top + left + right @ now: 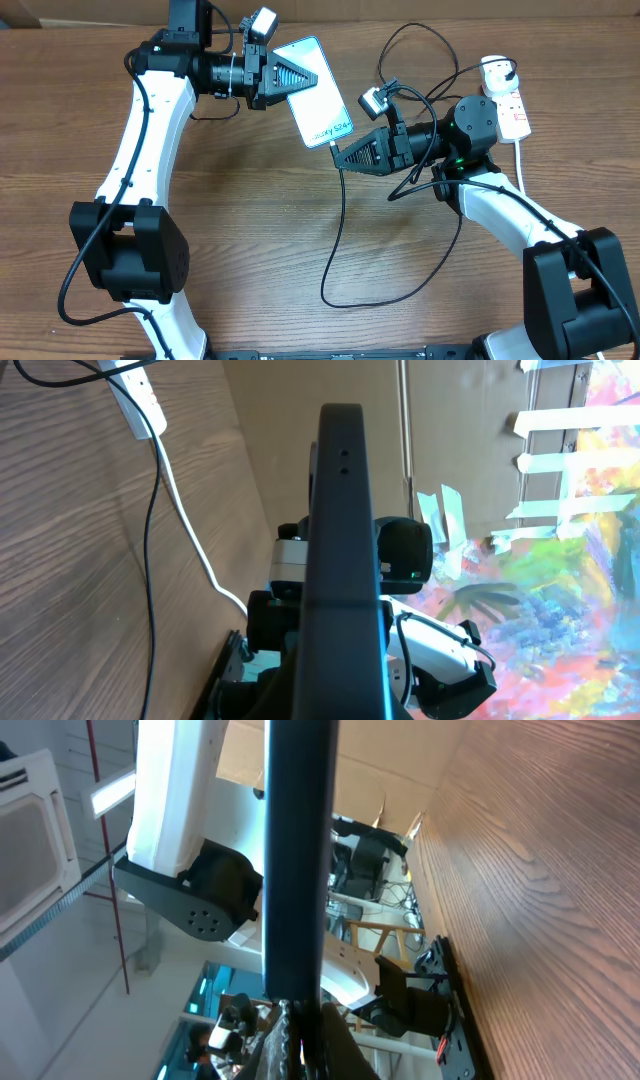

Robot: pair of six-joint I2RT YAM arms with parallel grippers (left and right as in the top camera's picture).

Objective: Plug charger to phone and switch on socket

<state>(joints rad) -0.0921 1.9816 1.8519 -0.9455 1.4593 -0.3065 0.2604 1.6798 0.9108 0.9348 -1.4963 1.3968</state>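
Note:
My left gripper (290, 76) is shut on the top end of the phone (318, 98) and holds it tilted above the table, its light blue screen up. The phone shows edge-on as a dark bar in the left wrist view (340, 550) and in the right wrist view (298, 860). My right gripper (342, 153) is shut on the charger connector and holds it against the phone's lower edge; in the right wrist view the jaws (300, 1045) pinch it right under the phone. The black charger cable (340, 230) loops down over the table and back up to the white socket (508, 98).
The socket's thick white lead (522, 165) runs down the right side of the table and also shows in the left wrist view (190, 530) beside the socket (140, 395). A cardboard wall (450, 12) stands along the back edge.

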